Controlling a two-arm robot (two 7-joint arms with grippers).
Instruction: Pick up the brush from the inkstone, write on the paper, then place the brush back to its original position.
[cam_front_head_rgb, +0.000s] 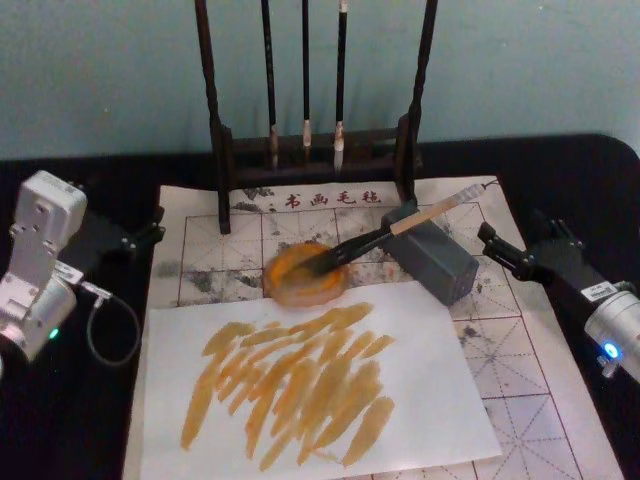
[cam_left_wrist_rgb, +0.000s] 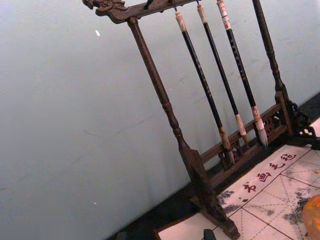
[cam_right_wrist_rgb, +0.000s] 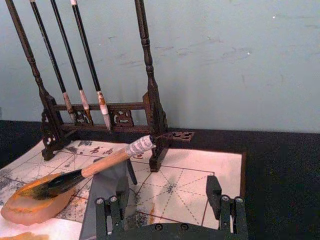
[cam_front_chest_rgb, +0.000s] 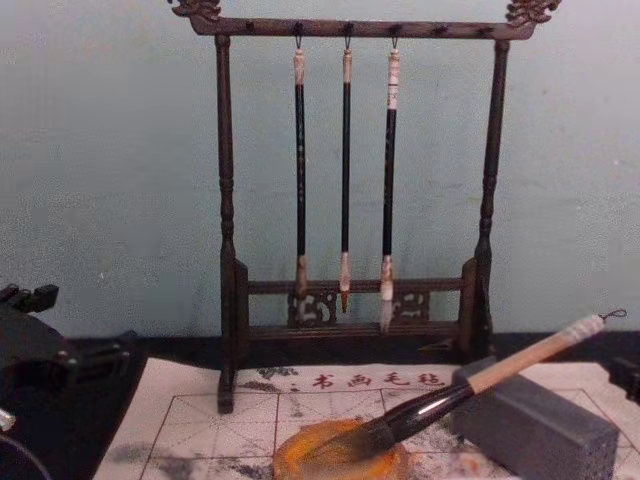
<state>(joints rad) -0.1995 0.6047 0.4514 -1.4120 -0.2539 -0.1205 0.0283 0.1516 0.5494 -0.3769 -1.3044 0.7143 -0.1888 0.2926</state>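
The brush (cam_front_head_rgb: 425, 215) lies tilted, its dark tuft on the orange-stained inkstone (cam_front_head_rgb: 300, 285) and its pale handle propped on a grey block (cam_front_head_rgb: 440, 262). From the side, the brush (cam_front_chest_rgb: 510, 365) slopes up to the right off the inkstone (cam_front_chest_rgb: 340, 462). The red-grid paper (cam_front_head_rgb: 515, 340) covers the table middle, and a plain white sheet (cam_front_head_rgb: 420, 400) streaked with orange strokes lies on it. My right gripper (cam_front_head_rgb: 490, 245) is open just right of the block, holding nothing; its fingers (cam_right_wrist_rgb: 116, 202) point toward the brush (cam_right_wrist_rgb: 107, 162). My left gripper (cam_front_head_rgb: 152, 228) is open at the paper's left edge.
A dark wooden rack (cam_front_head_rgb: 315, 150) with three thin hanging brushes (cam_front_chest_rgb: 345, 170) stands at the back of the paper, against a teal wall. The black tabletop (cam_front_head_rgb: 80, 420) shows on both sides of the paper.
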